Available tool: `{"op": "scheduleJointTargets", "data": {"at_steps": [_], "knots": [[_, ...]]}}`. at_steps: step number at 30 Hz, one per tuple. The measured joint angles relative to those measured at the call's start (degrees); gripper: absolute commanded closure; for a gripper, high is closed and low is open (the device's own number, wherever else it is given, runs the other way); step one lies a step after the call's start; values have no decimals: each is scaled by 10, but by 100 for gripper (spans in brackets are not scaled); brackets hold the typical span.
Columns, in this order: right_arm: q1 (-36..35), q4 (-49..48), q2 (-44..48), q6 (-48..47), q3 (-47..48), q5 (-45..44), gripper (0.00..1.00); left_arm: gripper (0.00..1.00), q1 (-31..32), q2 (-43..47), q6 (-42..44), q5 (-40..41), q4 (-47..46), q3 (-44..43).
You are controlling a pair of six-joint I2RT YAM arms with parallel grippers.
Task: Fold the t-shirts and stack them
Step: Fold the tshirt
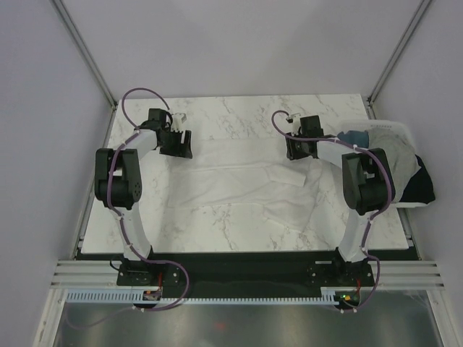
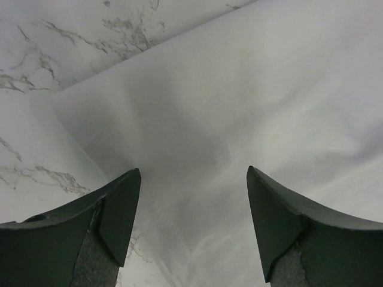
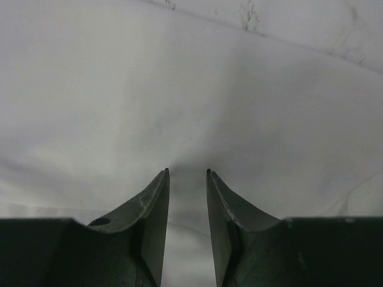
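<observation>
A plain white t-shirt (image 1: 239, 184) lies spread and wrinkled across the marble table (image 1: 239, 112). My left gripper (image 1: 176, 144) hangs open over the shirt's far left edge. In the left wrist view the open gripper (image 2: 194, 179) has the white cloth (image 2: 239, 89) under it and nothing held. My right gripper (image 1: 300, 150) is at the shirt's far right part. In the right wrist view its jaws (image 3: 187, 172) are nearly together with white cloth (image 3: 179, 89) between them and creases running to the tips.
A white bin (image 1: 394, 130) stands at the right edge, behind my right arm. Teal (image 1: 356, 136), light grey (image 1: 399, 163) and black (image 1: 421, 189) shirts hang in and over it. Bare marble (image 2: 36, 48) shows beyond the shirt's far edge.
</observation>
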State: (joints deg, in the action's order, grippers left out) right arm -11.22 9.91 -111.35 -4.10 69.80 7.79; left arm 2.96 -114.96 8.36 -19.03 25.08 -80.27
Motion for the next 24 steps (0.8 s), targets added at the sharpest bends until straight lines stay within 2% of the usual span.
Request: {"op": "scheduleJointTargets", "data": {"at_steps": [13,24], "knots": [[21,32,-111,60,157,25,61,21,-10,-86,-5,5,25,-126],[28,56,-150,82,224,33,61,21,-14,-153,-8,17,65,-251]]}}
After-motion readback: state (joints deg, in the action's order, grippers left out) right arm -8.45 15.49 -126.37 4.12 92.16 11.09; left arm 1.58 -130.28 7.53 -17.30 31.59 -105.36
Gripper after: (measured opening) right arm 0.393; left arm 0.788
